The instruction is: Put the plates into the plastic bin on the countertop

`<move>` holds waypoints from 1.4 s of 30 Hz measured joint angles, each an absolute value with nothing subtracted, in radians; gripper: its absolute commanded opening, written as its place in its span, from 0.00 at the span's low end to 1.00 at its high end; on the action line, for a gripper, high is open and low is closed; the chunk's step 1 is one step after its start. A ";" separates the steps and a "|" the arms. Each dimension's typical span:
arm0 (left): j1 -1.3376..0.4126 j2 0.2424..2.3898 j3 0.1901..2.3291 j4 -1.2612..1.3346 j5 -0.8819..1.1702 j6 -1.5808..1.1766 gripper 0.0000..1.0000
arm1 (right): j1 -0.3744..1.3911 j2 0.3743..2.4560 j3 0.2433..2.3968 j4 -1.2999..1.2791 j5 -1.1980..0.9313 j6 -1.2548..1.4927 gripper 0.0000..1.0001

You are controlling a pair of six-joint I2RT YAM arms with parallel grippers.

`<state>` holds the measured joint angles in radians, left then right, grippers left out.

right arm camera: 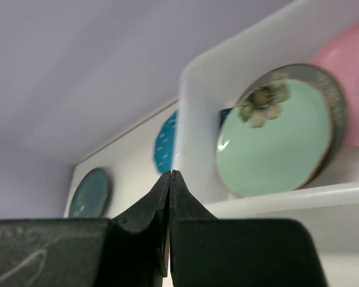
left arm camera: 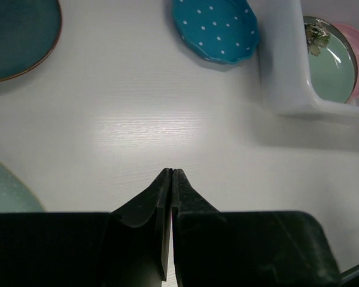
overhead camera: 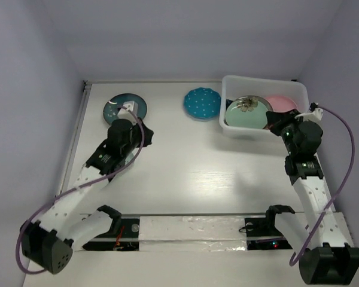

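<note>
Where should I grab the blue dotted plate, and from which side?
Pinch the raised scalloped rim of the blue dotted plate on its left side, coming straight down. It lies flat on the countertop, so only the rim offers an edge, and its right side sits close beside the bin.

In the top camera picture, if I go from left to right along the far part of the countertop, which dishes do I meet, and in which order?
First the dark teal plate → blue dotted plate → mint green plate → pink plate. The last two lie inside the plastic bin.
</note>
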<state>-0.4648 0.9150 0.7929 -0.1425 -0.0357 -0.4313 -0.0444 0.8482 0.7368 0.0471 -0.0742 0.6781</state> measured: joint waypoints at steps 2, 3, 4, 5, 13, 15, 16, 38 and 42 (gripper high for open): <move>-0.498 1.002 0.842 -0.120 -0.048 -0.455 0.00 | -0.016 0.799 0.701 0.060 -0.118 0.678 0.00; -0.512 1.053 0.867 -0.108 -0.057 -0.466 0.00 | -0.004 0.780 0.682 0.068 -0.140 0.678 0.00; -0.527 1.106 0.893 -0.092 -0.067 -0.479 0.00 | 0.005 0.769 0.665 0.070 -0.157 0.678 0.00; -0.543 1.161 0.919 -0.080 -0.080 -0.489 0.00 | 0.013 0.761 0.649 0.068 -0.178 0.678 0.00; -0.582 1.647 1.225 -0.032 -0.202 -0.538 0.43 | 0.028 0.684 0.592 0.051 -0.286 0.662 0.00; -0.582 1.763 1.332 -0.035 -0.222 -0.543 0.51 | 0.028 0.662 0.588 0.052 -0.309 0.658 0.00; -0.582 1.824 1.390 -0.034 -0.232 -0.544 0.52 | 0.028 0.654 0.587 0.053 -0.320 0.657 0.02; -0.581 2.468 2.077 -0.252 -0.335 -0.597 0.46 | 0.084 0.682 0.558 0.047 -0.462 0.643 0.12; -0.578 2.472 2.061 -0.249 -0.342 -0.609 0.39 | 0.093 0.699 0.556 0.053 -0.469 0.643 0.12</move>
